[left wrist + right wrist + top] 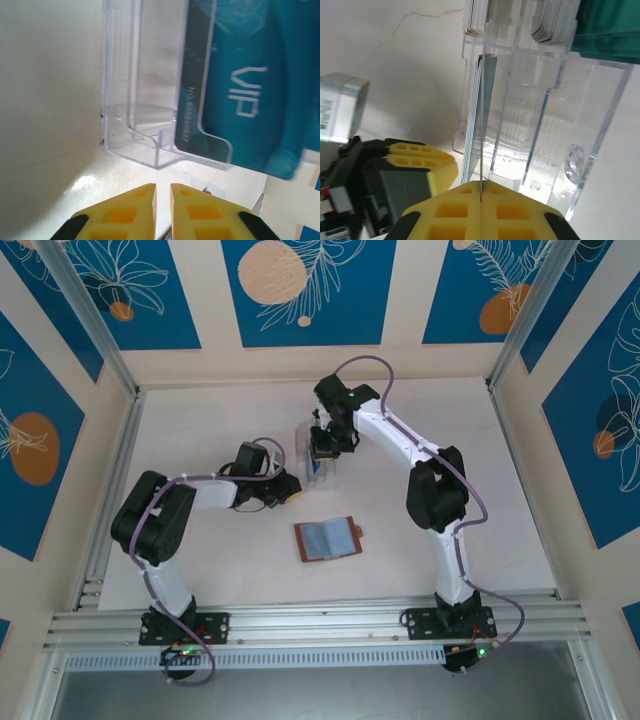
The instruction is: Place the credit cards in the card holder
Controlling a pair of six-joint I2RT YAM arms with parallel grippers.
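**Right arm pinches a card at the rack, wallet open on the table**

Nearest the arm bases, the card holder [328,538] lies open and flat on the white table [200,420], its pale pockets facing up. Just beyond it, the left gripper [288,490] points at the clear rack [318,468]. Its yellow jaws are almost together, with only a slit between them and nothing held. A teal credit card [240,100] marked VIP stands in the rack before it. Farther back, the right gripper [481,190] has its jaws closed on the edge of a thin credit card [485,115] standing in a rack slot.
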